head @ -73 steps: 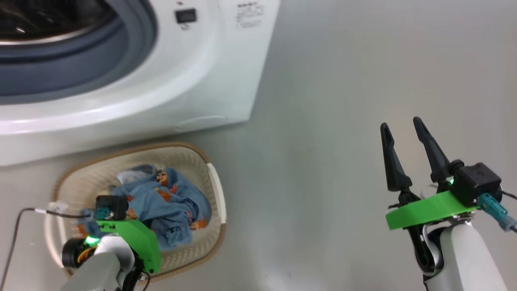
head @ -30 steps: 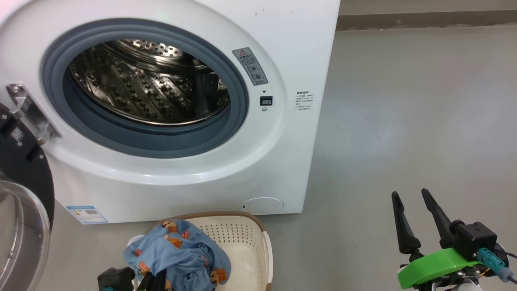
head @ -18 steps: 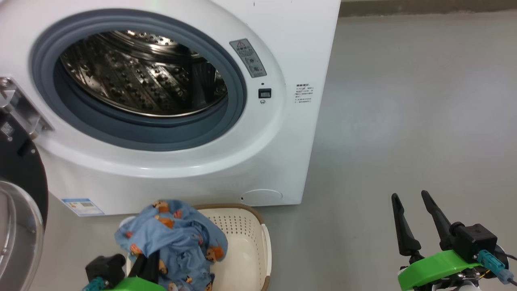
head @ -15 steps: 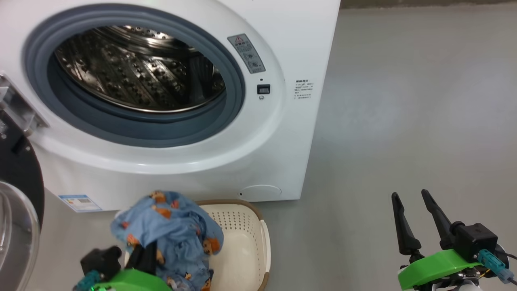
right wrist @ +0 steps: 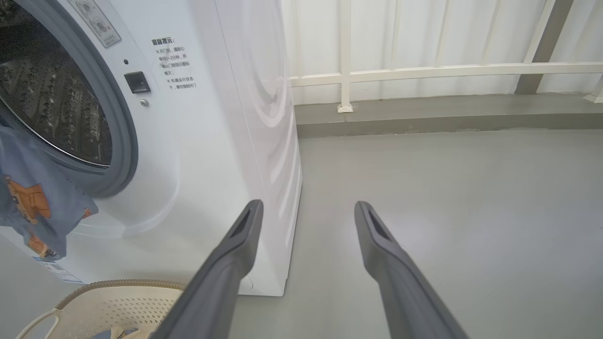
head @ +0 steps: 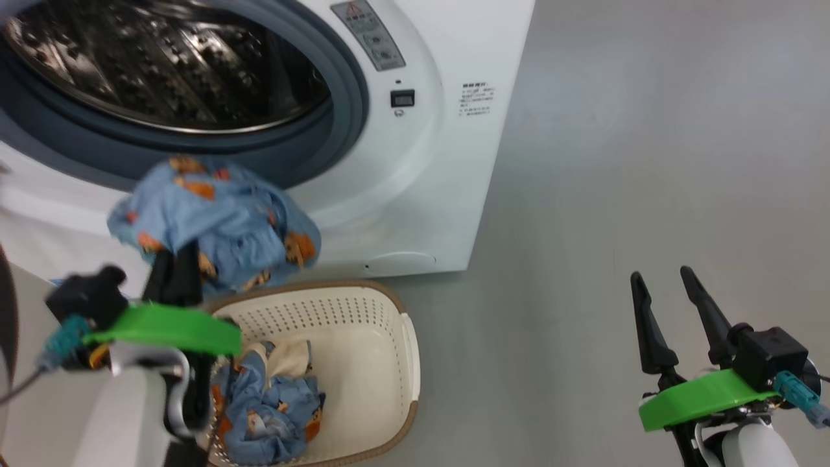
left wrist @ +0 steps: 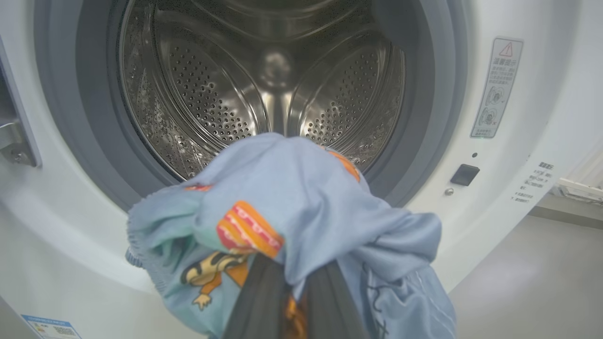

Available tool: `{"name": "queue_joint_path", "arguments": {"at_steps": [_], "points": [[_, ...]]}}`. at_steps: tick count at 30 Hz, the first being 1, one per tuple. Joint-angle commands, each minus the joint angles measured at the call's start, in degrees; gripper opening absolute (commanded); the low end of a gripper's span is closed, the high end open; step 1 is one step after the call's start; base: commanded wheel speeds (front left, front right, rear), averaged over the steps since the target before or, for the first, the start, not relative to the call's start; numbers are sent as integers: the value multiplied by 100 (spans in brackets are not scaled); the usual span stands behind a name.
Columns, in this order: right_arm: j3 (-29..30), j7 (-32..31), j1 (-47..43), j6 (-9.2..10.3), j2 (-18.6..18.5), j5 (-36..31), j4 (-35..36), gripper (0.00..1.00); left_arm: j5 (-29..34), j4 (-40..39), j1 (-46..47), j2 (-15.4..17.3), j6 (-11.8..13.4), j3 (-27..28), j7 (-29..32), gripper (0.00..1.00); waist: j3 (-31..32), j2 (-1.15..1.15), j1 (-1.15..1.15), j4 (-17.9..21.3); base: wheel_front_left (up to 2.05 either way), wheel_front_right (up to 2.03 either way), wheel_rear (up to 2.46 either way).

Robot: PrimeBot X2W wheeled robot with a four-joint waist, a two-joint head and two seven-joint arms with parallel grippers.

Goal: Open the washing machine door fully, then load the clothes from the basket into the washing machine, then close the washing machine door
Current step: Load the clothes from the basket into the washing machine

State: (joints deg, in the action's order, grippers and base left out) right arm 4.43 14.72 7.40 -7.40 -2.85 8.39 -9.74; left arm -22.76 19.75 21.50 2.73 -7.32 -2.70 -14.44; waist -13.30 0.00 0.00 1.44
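Note:
The washing machine (head: 421, 168) stands open, its steel drum (left wrist: 264, 94) bare inside the grey ring. A black sliver of the washing machine door (head: 4, 311) shows at the far left edge. My left gripper (left wrist: 294, 301) is shut on a light-blue bear-print garment (head: 214, 220), held in the air just in front of the lower lip of the drum mouth and above the basket (head: 382, 311). More of the clothes (head: 272, 402), blue and cream, lie in the basket's left half. My right gripper (head: 668, 285) hangs open over bare floor to the right, holding nothing.
Grey floor (head: 616, 162) spreads to the right of the machine. A white railing and low kerb (right wrist: 424, 70) run along the back. The basket sits on the floor directly before the machine's front, close to its lower right corner.
My left gripper has raised the blue garment out of the basket up to the drum mouth. The head camera has tilted and shifted. The right gripper has stayed open in place.

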Motion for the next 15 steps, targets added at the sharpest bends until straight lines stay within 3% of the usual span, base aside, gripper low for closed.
{"name": "queue_joint_path", "arguments": {"at_steps": [1,15], "points": [[-147,19,159,-9,-51,-89,170,100,-32,-96,243,160,-14,208,-56,0,-253,0,0,116,0,0,0],[-245,25,544,-9,-38,3,229,100,-522,778,2435,913,-16,559,-56,0,-1373,0,0,671,0,0,0]]}}
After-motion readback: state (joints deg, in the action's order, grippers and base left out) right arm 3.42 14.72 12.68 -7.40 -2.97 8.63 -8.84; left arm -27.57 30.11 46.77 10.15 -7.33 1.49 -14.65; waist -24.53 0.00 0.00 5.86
